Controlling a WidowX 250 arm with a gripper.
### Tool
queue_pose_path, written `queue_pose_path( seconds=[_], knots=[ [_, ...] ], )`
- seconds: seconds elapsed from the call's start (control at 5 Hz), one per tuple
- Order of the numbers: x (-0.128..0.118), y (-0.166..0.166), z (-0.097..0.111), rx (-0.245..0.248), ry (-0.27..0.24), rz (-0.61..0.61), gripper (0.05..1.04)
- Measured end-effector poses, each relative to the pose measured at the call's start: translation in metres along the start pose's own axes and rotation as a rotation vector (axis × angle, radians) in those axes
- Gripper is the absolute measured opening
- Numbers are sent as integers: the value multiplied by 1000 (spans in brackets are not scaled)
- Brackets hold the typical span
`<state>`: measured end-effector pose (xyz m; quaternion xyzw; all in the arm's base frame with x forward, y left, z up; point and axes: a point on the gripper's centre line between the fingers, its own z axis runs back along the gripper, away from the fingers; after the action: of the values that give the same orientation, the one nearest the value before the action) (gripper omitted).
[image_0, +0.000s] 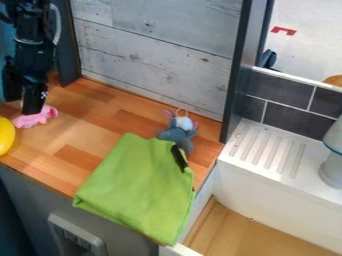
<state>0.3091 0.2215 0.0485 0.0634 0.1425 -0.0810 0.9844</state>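
The black gripper (33, 102) hangs at the upper left, low over the wooden counter (87, 150). Its lower end is right at a pink soft toy (37, 117), partly in front of it; I cannot tell whether they touch. A yellow rounded object (5, 135) lies at the left edge, just beside the pink toy. Farther right, a grey plush toy (178, 133) with a white patch and a loop on top rests against the back edge of a green cloth (140, 185). The cloth hangs over the counter's front edge, with a black strip (179, 158) on it.
Behind the counter stands a grey plank wall (157, 47) with a dark post (242, 70) at its right end. A white ribbed drainboard (267, 150) lies to the right, with a pale cylindrical object (334, 167) on it. A wood-floored basin (247, 235) sits below.
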Motion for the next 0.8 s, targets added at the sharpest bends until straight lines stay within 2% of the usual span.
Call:
queue_pose_path(
  seconds=[0.2, 0.4, 0.6, 0.8],
  knots=[
    [6, 8, -6, 16, 17, 4, 1003],
    [17, 9, -24, -4, 38, -3, 959],
    [23, 3, -31, -57, 38, -4, 697],
    [25, -3, -34, -86, 18, -5, 499]
  ],
)
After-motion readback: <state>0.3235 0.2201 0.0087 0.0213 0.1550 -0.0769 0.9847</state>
